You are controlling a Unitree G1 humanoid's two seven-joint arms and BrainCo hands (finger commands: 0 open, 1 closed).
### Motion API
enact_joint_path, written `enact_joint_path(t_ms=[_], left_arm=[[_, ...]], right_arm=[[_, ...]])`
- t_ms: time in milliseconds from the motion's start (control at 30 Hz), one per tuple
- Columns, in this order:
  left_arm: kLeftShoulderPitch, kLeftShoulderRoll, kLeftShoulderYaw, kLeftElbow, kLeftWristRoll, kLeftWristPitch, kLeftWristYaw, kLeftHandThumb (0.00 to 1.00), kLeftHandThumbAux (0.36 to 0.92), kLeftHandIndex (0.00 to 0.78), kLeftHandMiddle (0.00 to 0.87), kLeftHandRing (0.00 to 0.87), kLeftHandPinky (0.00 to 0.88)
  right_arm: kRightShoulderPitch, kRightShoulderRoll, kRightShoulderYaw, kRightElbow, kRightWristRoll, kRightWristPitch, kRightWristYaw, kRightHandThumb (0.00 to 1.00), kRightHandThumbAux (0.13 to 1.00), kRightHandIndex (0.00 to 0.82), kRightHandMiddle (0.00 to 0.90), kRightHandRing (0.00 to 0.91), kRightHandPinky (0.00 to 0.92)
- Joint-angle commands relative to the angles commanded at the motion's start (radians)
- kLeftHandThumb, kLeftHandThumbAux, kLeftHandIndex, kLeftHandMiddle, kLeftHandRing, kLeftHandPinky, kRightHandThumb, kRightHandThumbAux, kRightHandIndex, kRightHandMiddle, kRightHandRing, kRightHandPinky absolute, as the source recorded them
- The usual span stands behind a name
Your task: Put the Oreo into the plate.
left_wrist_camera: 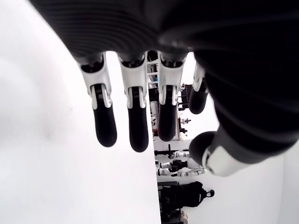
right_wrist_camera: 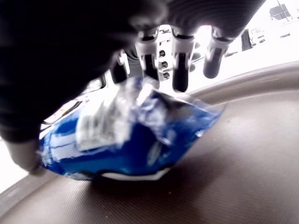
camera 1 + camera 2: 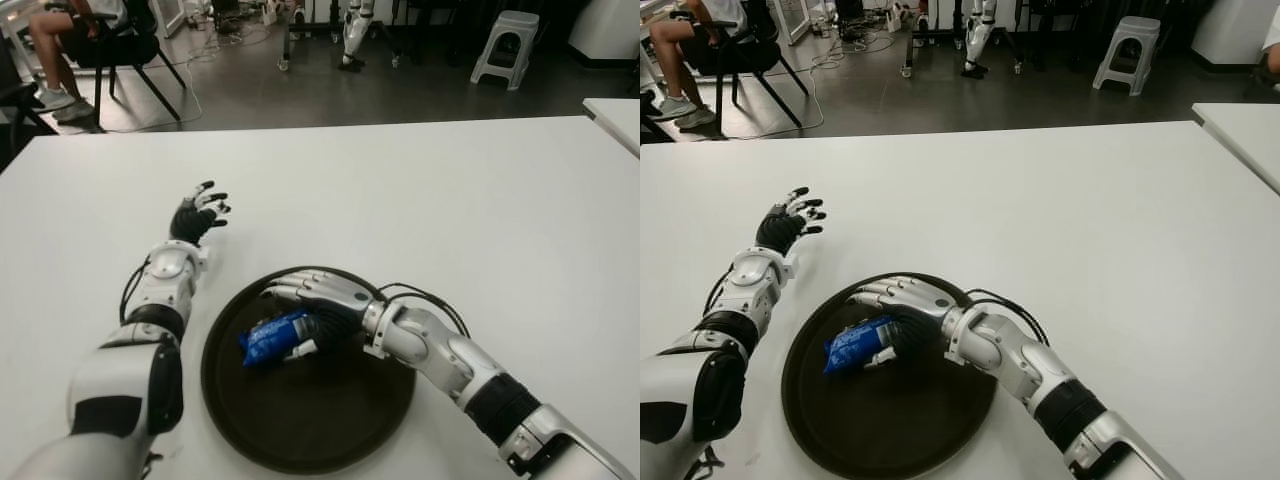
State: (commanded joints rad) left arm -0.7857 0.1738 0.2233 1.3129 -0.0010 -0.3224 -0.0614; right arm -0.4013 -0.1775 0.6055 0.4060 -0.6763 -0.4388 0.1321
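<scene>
Right wrist view: crinkled glossy blue Oreo packet (image 2: 131,135) lies on the ribbed dark plate (image 2: 243,168); right hand (image 3: 318,300) arches over it, fingers (image 2: 180,70) loosely extended, thumb at the packet's end, grip uncertain. Round plate sits on smooth white table (image 3: 450,200). Farther left, left hand (image 3: 198,212) hovers, fingers spread, empty.

Robotics lab or test room. Large plain white table (image 3: 420,190) in foreground, second white table (image 3: 618,115) at right edge. Grey hard floor (image 3: 300,95) beyond, cables (image 3: 215,45) trailing loose across it. Legs of another humanoid robot (image 3: 355,35) standing at back. Grey plastic step stool (image 3: 505,45) nearby. Person (image 3: 65,40) seated on black chair (image 3: 125,55) at far left.
</scene>
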Motion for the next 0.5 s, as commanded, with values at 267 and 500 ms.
enact_joint_path(t_ms=[267,500], left_arm=[[0.001,0.001,-0.003,0.000,0.001,-0.002,-0.003,0.166,0.631,0.135,0.251,0.282,0.322],[0.001,0.003,-0.002,0.000,0.000,-0.003,-0.007,0.176,0.663,0.142,0.253,0.281,0.321]], right_arm=[[-0.011,0.006,-0.008,0.022,-0.012,0.011,-0.024,0.000,0.442,0.000,0.000,0.000,0.000],[-0.015,0.009,-0.012,0.024,-0.025,0.038,-0.048,0.000,0.424,0.000,0.000,0.000,0.000]])
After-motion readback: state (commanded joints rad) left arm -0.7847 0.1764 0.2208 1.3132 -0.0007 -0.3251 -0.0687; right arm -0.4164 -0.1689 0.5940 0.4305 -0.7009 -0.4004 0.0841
